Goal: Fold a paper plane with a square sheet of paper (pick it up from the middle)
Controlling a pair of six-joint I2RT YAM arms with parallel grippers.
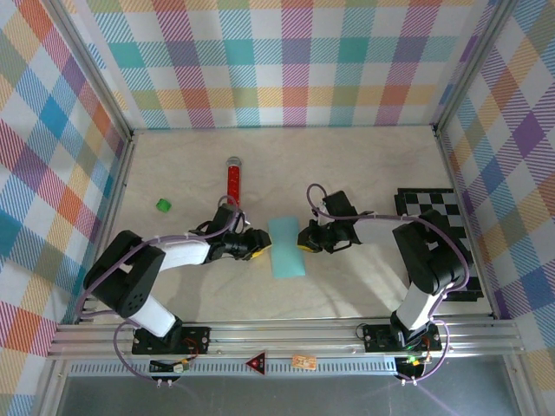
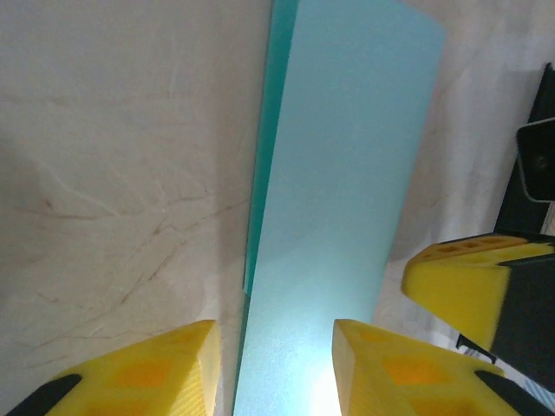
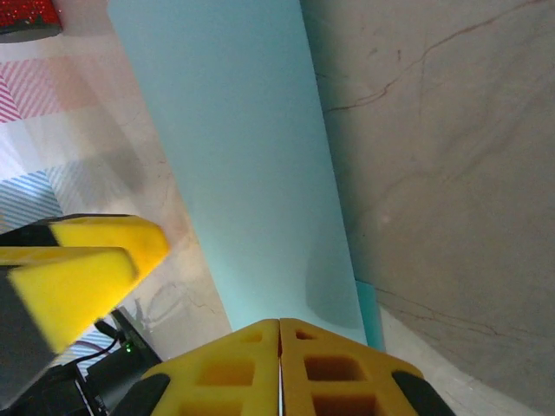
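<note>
Both at the cyan paper [image 1: 288,247]: left pincer [image 2: 273,328] parted, right pincer [image 3: 279,328] closed.

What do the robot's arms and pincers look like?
The left arm and right arm are white tubes joined by chunky black joints, with thin purplish cables looping alongside. The left pincer and right pincer have blocky yellow fingers with square hollows and black backs.

Black-and-white arms [image 1: 182,253] with purple cables [image 1: 310,196] and yellow claw fingers [image 2: 165,373].
</note>
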